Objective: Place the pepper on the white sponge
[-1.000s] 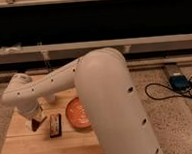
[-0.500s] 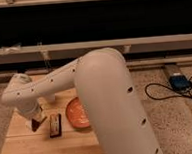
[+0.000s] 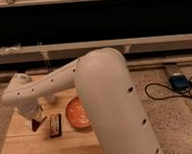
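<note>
My gripper (image 3: 38, 122) hangs at the end of the big white arm (image 3: 90, 87), low over the left part of the wooden table (image 3: 25, 147). A small dark reddish shape shows right at the gripper; I cannot tell whether it is the pepper. The white sponge is hidden or out of view, perhaps behind the arm. A flat dark bar (image 3: 55, 125) lies just right of the gripper.
An orange bowl (image 3: 77, 113) stands on the table right of the dark bar, partly covered by the arm. A blue device (image 3: 179, 81) with black cables lies on the floor at the right. A long low ledge runs behind the table.
</note>
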